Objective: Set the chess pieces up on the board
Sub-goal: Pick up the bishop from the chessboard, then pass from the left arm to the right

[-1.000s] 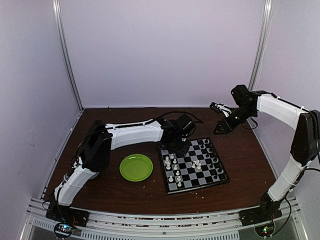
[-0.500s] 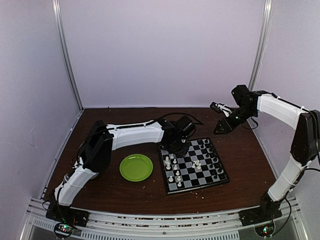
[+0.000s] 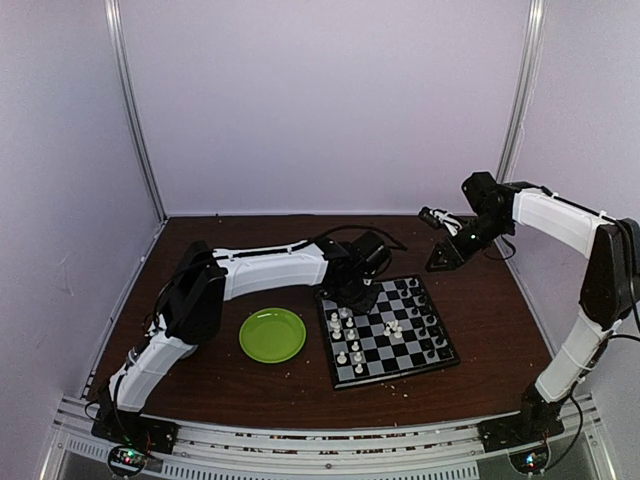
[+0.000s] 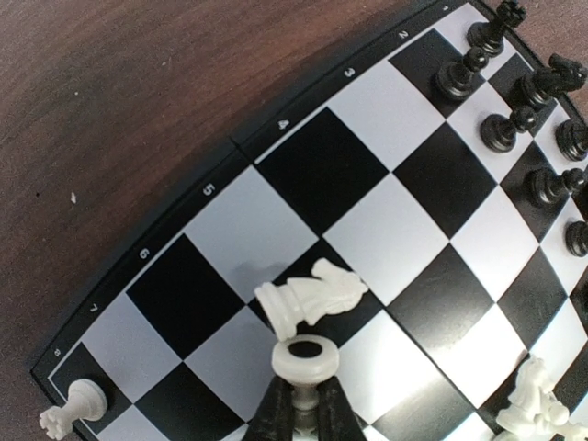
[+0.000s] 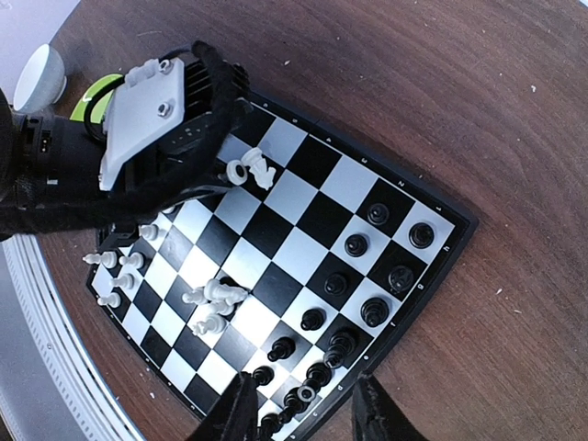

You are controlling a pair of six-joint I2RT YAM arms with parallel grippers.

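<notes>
1. Dark brown wood-grain tabletop (image 3: 480, 340) underneath everything, speckled with pale crumbs (image 4: 72, 196); silver slotted rail (image 3: 320, 445) along its near edge.
2. Plain pale-lilac walls (image 3: 320, 100) on three sides, with slim aluminium posts (image 3: 135, 110) at the back corners.
3. Right of centre, flat on the wood and slightly askew: small square checkerboard with black and light-grey squares and a thin black border (image 3: 400, 358), numbers printed along one edge.
4. Just left of the board, not touching it: round lime-green plastic plate (image 3: 272, 335).
5. On the board's left side, and in a small cluster near its middle, tiny white plastic chess pieces (image 3: 345, 335); along its right side, tiny black plastic chess pieces (image 3: 425, 325).
6. Low over the board's far-left part, left gripper (image 4: 305, 404), fingers pressed together around the stem of a white ring-topped piece (image 4: 306, 358); cannot tell whether that piece touches the square below.
7. Just beyond it, lying on its side across two squares: white plastic knight (image 4: 312, 296).
8. High above the table by the board's far-right corner, right gripper (image 5: 308, 404), fingers spread apart with nothing between them.
</notes>
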